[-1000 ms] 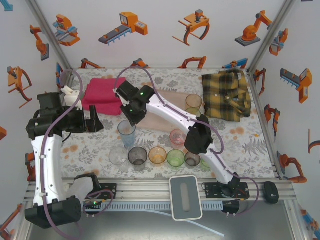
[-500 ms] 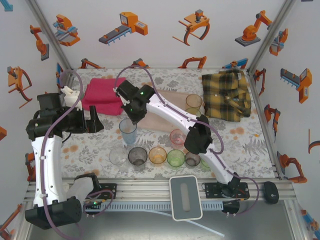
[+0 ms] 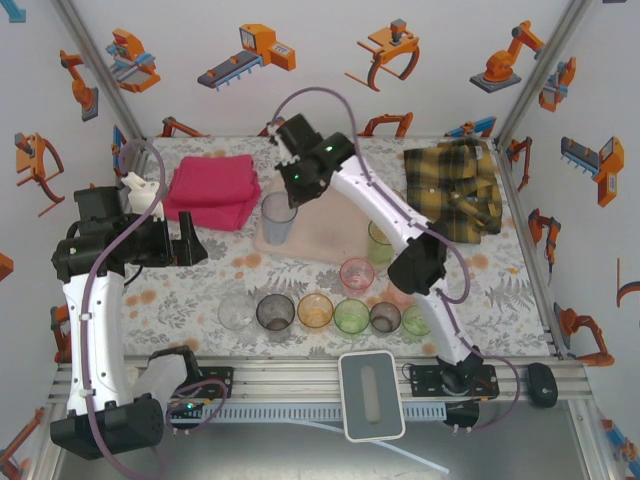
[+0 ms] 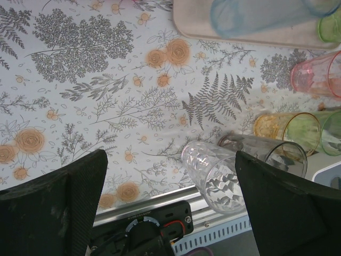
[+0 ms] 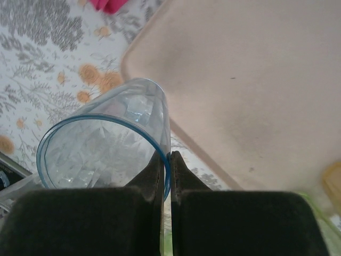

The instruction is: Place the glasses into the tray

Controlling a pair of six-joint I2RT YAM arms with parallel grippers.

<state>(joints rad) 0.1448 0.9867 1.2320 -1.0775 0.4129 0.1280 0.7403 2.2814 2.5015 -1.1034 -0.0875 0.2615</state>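
Note:
My right gripper [image 5: 170,157] is shut on the rim of a blue glass [image 5: 101,144], one finger inside and one outside. In the top view that gripper [image 3: 286,205] holds the blue glass [image 3: 278,225] over the left end of the pale pink tray [image 3: 330,240]. A green glass [image 3: 380,242] stands at the tray's right end. A pink glass [image 3: 356,273] stands just in front of the tray. Near the front edge runs a row of several glasses, from clear [image 3: 237,311] to green [image 3: 415,322]. My left gripper [image 3: 190,240] is open above the table at the left, holding nothing.
A folded magenta towel [image 3: 210,190] lies left of the tray, and a yellow-black plaid shirt [image 3: 455,190] lies at the back right. In the left wrist view the clear glass [image 4: 213,176] and a smoky one [image 4: 266,152] are close to the table's metal front rail.
My right gripper closed on the blue glass and carried it back and right, from the table in front of the tray to the tray's left end. The left arm stayed still.

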